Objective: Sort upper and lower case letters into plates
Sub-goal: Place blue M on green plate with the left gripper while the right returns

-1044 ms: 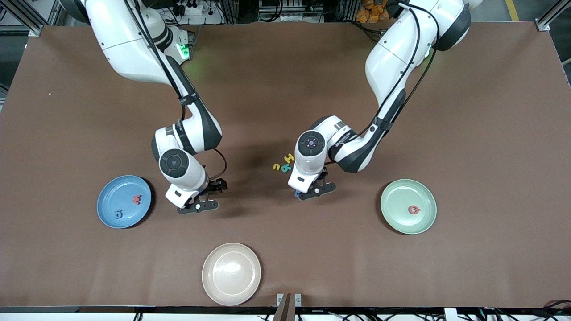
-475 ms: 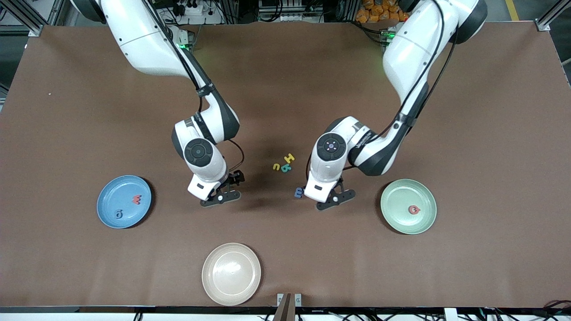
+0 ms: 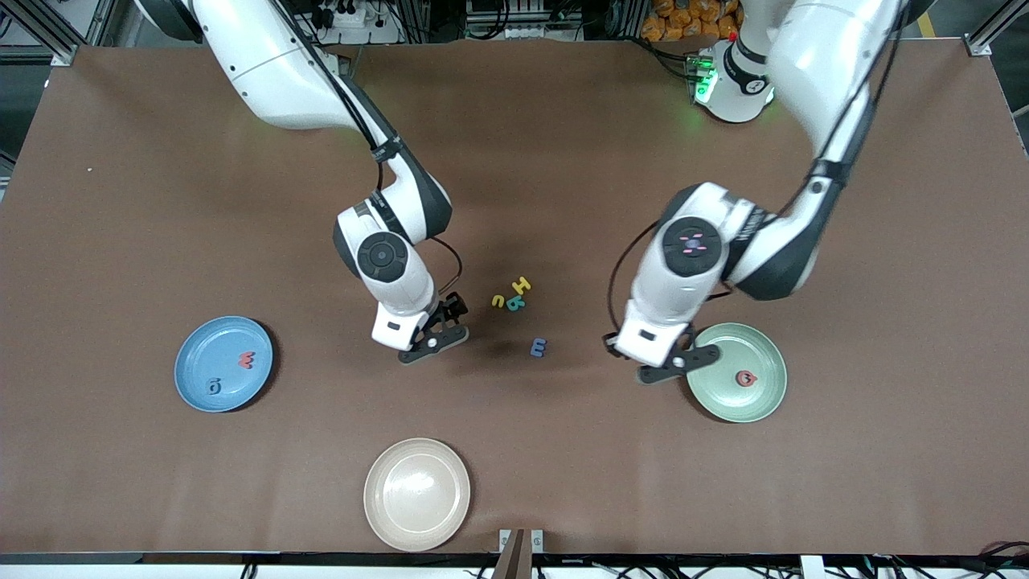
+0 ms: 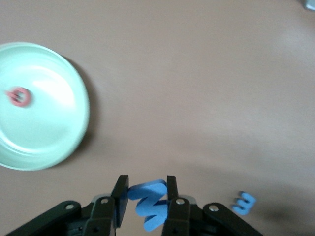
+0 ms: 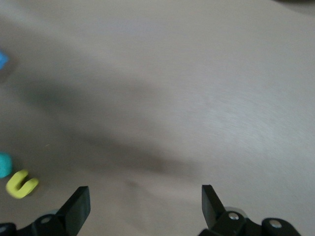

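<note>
Your left tool (image 4: 145,201) is gripping a blue foam letter (image 4: 150,202) just beside the mint green plate (image 3: 764,400); the thin pinch risks slipping short of the rim. Your right tool (image 5: 142,209) is hanging wide open over the bench (image 3: 120,201), near the yellow letters (image 3: 511,296).

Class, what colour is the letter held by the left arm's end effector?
Blue letter, clearest in the left wrist view.

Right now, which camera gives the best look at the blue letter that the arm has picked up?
The left wrist view: the held blue letter sits pinched in the left gripper, plainly visible. In the front view the arm's own body hides it where the gripper hangs by the mint green plate. The right wrist view misses it.
</note>
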`<state>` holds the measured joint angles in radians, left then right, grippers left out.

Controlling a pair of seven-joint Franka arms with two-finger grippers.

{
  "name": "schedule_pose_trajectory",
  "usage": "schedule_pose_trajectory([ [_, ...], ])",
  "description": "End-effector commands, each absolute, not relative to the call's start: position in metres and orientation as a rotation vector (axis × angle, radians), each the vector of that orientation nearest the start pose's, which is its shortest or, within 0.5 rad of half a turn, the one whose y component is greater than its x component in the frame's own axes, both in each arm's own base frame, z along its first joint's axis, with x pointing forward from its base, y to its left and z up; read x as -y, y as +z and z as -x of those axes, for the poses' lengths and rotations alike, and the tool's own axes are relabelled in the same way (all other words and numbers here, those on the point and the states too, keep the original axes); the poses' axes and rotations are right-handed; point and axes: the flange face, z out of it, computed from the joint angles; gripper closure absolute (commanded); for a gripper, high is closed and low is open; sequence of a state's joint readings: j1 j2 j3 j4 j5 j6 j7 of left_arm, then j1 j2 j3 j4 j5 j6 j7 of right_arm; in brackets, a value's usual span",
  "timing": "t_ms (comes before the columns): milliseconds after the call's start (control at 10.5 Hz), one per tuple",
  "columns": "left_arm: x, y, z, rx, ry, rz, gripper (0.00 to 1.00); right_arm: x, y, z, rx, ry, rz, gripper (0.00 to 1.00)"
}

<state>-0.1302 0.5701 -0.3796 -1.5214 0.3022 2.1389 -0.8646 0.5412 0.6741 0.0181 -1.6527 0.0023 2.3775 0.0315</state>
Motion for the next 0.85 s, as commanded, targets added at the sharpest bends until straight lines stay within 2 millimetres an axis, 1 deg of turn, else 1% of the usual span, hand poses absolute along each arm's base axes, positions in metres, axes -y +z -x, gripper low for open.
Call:
schedule_pose_trajectory([
  [0,0.228,0.358,-0.634,0.271,-0.111,3.118,1.0,-0.396,0.22,-0.575,1.138,-0.086,2.898,0.0],
  [95,0.208,0.354,-0.638,0.228,-0.093,3.118,1.0,-0.403,0.22,-0.574,1.299,-0.097,2.831,0.0],
  [190,0.19,0.346,-0.639,0.184,-0.071,3.11,1.0,-0.421,0.226,-0.567,1.455,-0.119,2.749,0.0],
  [380,0.152,0.334,-0.648,0.13,-0.04,3.102,1.0,-0.453,0.229,-0.555,1.653,-0.144,2.636,0.0],
  [570,0.142,0.306,-0.649,0.07,0.004,3.077,1.0,-0.475,0.214,-0.548,1.798,-0.144,2.548,0.0],
  [759,0.119,0.274,-0.656,0.062,0.015,3.052,1.0,-0.48,0.194,-0.551,1.904,-0.131,2.474,0.0],
])
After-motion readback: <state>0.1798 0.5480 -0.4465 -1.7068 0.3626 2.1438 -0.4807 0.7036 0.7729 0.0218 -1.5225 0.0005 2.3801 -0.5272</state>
